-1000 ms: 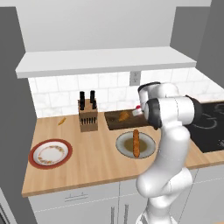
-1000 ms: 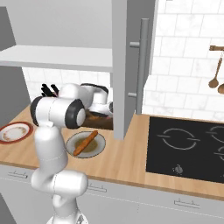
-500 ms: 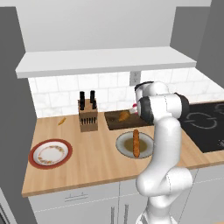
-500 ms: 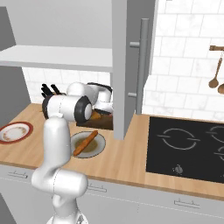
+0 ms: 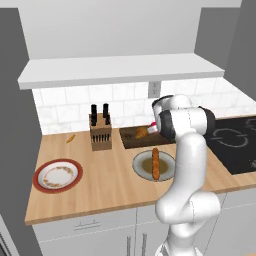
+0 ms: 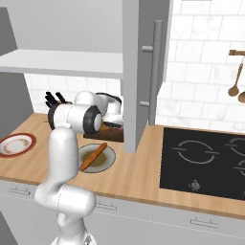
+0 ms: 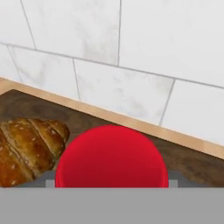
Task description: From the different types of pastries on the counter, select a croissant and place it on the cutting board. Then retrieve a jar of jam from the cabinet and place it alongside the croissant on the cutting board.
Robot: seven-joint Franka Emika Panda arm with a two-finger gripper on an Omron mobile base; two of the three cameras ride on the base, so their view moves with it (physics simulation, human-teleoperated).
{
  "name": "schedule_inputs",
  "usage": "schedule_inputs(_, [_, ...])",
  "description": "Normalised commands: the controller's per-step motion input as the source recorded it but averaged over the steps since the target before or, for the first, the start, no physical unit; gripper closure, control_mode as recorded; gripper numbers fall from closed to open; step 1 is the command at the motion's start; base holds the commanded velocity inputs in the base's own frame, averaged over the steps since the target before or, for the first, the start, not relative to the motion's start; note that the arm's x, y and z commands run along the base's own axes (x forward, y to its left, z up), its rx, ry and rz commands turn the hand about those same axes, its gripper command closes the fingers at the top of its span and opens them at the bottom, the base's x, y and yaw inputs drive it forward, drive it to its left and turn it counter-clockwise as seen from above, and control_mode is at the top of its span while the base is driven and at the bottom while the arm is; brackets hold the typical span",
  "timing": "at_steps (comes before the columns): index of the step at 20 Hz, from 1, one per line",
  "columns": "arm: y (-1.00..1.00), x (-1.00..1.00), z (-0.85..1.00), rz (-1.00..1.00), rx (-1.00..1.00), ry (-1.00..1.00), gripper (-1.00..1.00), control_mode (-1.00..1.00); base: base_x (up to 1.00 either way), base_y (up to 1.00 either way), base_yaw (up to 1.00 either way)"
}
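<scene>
Moved: since half a second ago the arm has swung its hand further toward the back wall, over the cutting board (image 5: 135,139); board, plate and knife block stay put.
Jar: the jam jar (image 7: 112,158) sits right in front of the hand camera, over the board, just beside the croissant (image 7: 27,148).
Fingers: grey tips peek out at either side of the jar, so they look closed on it, though I cannot see the contact itself.
Handling: my guess is a stiff, smooth, fairly light jar; slippery if pinched loosely, best held across its round sides. The croissant is soft and flaky.
Hand camera: shows jar and croissant close together, with the tiled wall behind.
Left camera: shows the croissant (image 5: 142,132) on the board, the bread stick (image 5: 155,163) on its plate (image 5: 142,167), and the knife block (image 5: 100,131).
Right camera: the arm hides part of the board.
</scene>
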Motion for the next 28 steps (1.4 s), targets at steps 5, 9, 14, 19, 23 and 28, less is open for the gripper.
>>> schedule_inputs(5, [0.0,0.05,-0.04,0.0,0.0,0.1,1.0,-1.0,0.0,0.0,0.0])
schedule_inputs(9, [0.09,0.28,-0.21,0.0,0.0,0.16,-1.0,-1.0,0.0,0.0,0.0])
schedule_inputs(14, [0.0,0.0,-0.09,0.0,0.0,0.11,-1.0,-1.0,0.0,0.0,0.0])
schedule_inputs(19, [0.0,0.0,-0.23,0.0,0.0,0.11,-1.0,-1.0,0.0,0.0,0.0])
schedule_inputs(23, [0.0,0.0,0.0,0.0,0.0,0.1,-1.0,-1.0,0.0,0.0,0.0])
schedule_inputs(28, [0.0,-0.2,0.0,0.0,0.0,0.11,-1.0,-1.0,0.0,0.0,0.0])
